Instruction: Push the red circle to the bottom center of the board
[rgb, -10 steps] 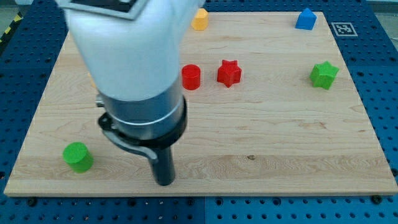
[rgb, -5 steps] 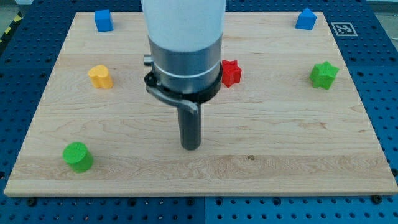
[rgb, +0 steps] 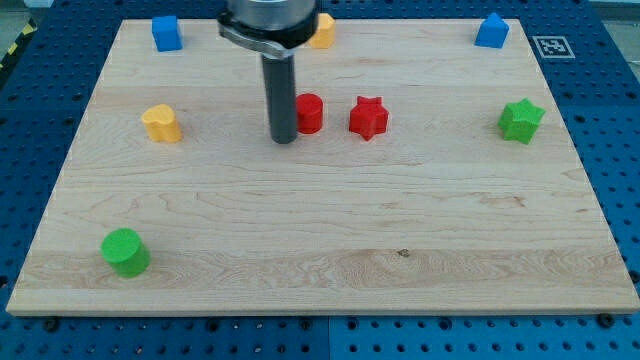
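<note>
The red circle (rgb: 310, 112) stands on the wooden board (rgb: 320, 220), a little above the middle and left of centre. A red star (rgb: 368, 117) sits just to its right. My tip (rgb: 284, 138) is at the red circle's lower left, right beside it; the rod covers the circle's left edge, and I cannot tell if they touch.
A yellow block (rgb: 161, 124) lies at the left. A green circle (rgb: 125, 251) is at the bottom left. Blue blocks sit at the top left (rgb: 167, 32) and top right (rgb: 491, 31). An orange block (rgb: 322, 31) is at the top, a green star (rgb: 520, 120) at the right.
My tip has moved from the board's lower left up and to the right, to the red circle's left side. The red circle has moved slightly up; the other blocks have not moved.
</note>
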